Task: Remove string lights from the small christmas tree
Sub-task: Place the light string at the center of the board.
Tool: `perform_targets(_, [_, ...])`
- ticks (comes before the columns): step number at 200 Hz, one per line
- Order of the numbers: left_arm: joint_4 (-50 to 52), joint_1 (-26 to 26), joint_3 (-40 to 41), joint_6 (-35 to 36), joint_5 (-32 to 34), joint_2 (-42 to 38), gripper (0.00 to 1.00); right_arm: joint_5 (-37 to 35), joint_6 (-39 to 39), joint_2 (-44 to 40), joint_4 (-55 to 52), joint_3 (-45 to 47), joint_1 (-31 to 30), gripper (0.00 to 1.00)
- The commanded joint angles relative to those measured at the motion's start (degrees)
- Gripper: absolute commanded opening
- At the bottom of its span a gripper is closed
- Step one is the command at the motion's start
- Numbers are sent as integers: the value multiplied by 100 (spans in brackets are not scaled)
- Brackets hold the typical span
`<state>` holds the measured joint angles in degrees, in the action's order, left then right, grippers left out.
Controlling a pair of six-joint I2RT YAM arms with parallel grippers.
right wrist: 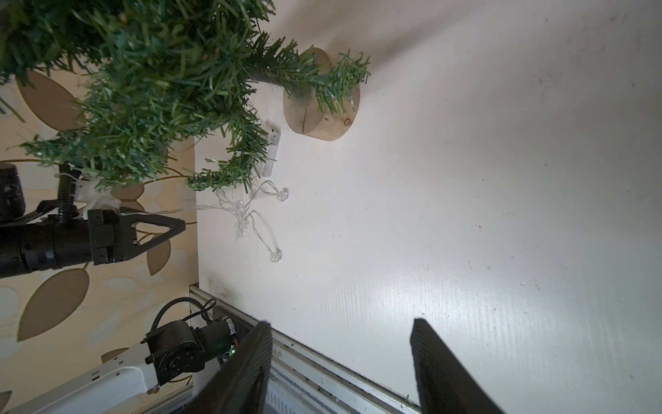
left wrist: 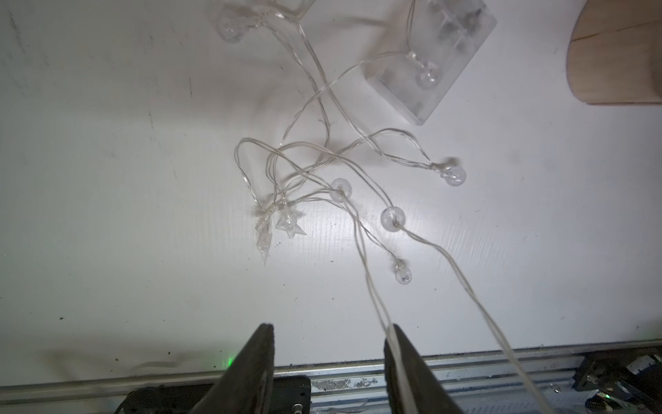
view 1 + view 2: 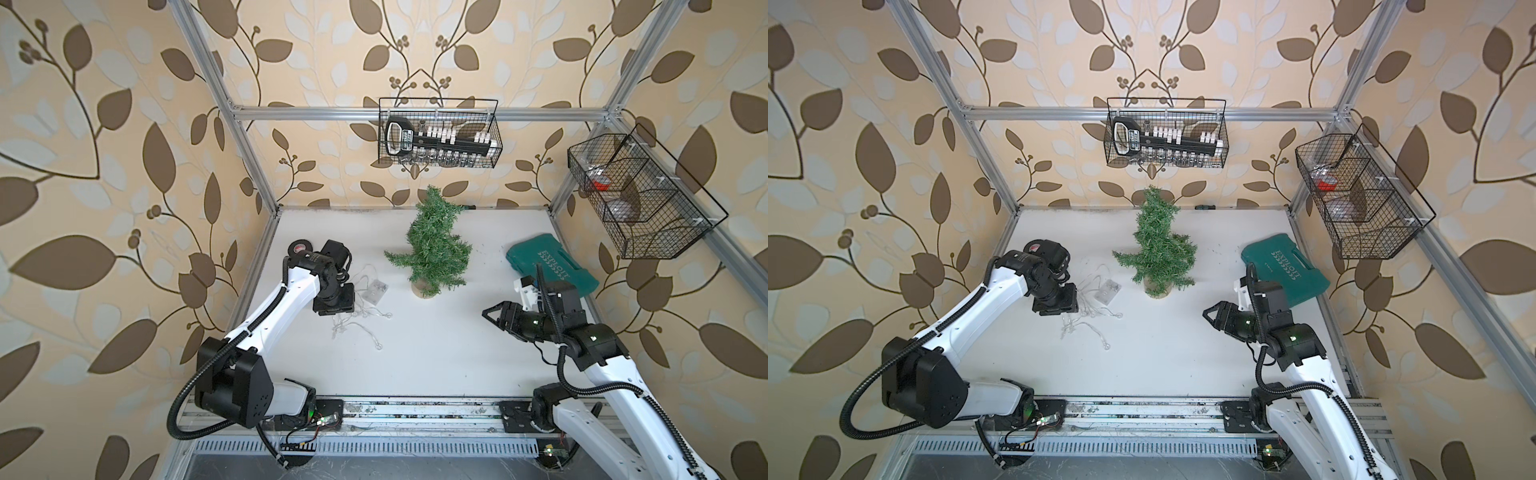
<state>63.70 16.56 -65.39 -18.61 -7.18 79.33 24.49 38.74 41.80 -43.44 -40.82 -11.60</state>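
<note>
The string lights [image 3: 361, 316] lie in a loose tangle on the white table, left of the small christmas tree [image 3: 432, 245], with their clear battery box [image 3: 376, 289] beside them. In the left wrist view the string lights [image 2: 322, 168] spread in front of my left gripper [image 2: 329, 328]. It is open, and one wire strand drapes over the edge of one of its fingers [image 2: 417, 369]. The tree [image 3: 1158, 245] stands upright on its tan base [image 1: 322, 111] with no wire on its branches. My right gripper [image 3: 488, 311] hovers open and empty right of the tree.
A green tool case [image 3: 548, 262] lies at the right edge behind the right arm. A black tape roll [image 3: 300, 249] sits behind the left wrist. Wire baskets hang on the back wall [image 3: 440, 133] and the right frame [image 3: 640, 195]. A metal rail [image 3: 415, 411] runs along the front.
</note>
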Motion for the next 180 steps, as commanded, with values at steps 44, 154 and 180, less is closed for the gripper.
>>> perform_targets(44, [289,85,-251,-135,-2002,178,44,1212,51,8,589,-121,-11,56])
perform_targets(154, [703,306,342,-396,-1818,-888,43,-1950,1235,359,3129,258,-4798,50])
perform_targets(180, [762,311,358,-363,-1875,-917,43,-2552,707,1628,3633,-397,-5702,50])
